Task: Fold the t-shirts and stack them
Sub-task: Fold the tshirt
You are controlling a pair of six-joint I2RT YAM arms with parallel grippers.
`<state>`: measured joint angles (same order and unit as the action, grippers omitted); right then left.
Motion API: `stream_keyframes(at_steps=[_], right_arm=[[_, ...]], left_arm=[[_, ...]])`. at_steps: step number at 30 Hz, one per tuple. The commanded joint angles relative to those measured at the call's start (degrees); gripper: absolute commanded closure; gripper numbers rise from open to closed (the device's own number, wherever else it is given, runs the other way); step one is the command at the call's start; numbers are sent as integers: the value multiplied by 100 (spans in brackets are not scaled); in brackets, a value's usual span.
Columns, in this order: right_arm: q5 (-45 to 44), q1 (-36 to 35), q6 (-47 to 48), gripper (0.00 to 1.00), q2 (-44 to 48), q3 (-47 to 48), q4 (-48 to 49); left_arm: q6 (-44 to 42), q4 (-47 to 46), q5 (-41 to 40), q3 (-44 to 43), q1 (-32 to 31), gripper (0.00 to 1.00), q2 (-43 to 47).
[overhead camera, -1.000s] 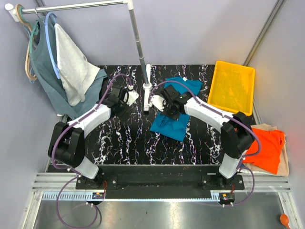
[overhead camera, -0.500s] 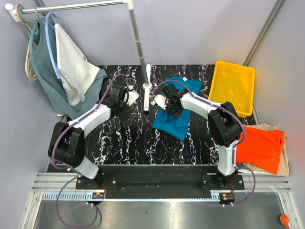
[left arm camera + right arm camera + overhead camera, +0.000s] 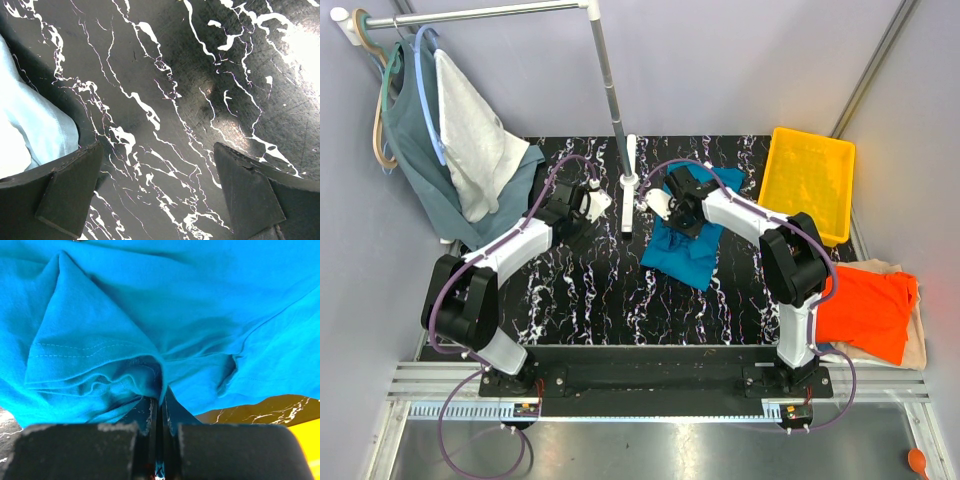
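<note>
Top external, right pincer [image 3: 687, 213] clamped on teal t-shirt [image 3: 682, 256], pulled farther back

Teal-blue t-shirt [image 3: 682, 250], orange t-shirt [image 3: 865, 310], black white-veined table [image 3: 590, 290].

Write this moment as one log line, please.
right gripper: shut on teal t-shirt | left gripper: open, empty, over table | orange t-shirt: aside, untouched

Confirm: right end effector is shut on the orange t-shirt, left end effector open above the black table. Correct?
Wrong shirt: the right wrist view shows the right end effector shut on the teal-blue t-shirt; the orange t-shirt lies apart at the right. The left end effector is open above the black table.
</note>
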<state>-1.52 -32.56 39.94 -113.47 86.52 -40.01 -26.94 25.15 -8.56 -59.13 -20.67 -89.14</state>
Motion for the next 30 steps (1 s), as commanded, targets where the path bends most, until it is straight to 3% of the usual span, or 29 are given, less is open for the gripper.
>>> stream_keyframes(at_steps=[1, 19, 26, 30], right_arm=[[29, 21, 66, 100, 71, 356, 134], [82, 21, -109, 98, -386, 717, 221], [-356, 21, -189, 61, -501, 700, 476], [-674, 21, -171, 50, -457, 603, 704]], left_arm=[[57, -186, 126, -19, 36, 1, -33], [31, -186, 117, -37, 28, 1, -59], [22, -221, 135, 51, 28, 1, -50], [39, -247, 152, 86, 36, 1, -50]])
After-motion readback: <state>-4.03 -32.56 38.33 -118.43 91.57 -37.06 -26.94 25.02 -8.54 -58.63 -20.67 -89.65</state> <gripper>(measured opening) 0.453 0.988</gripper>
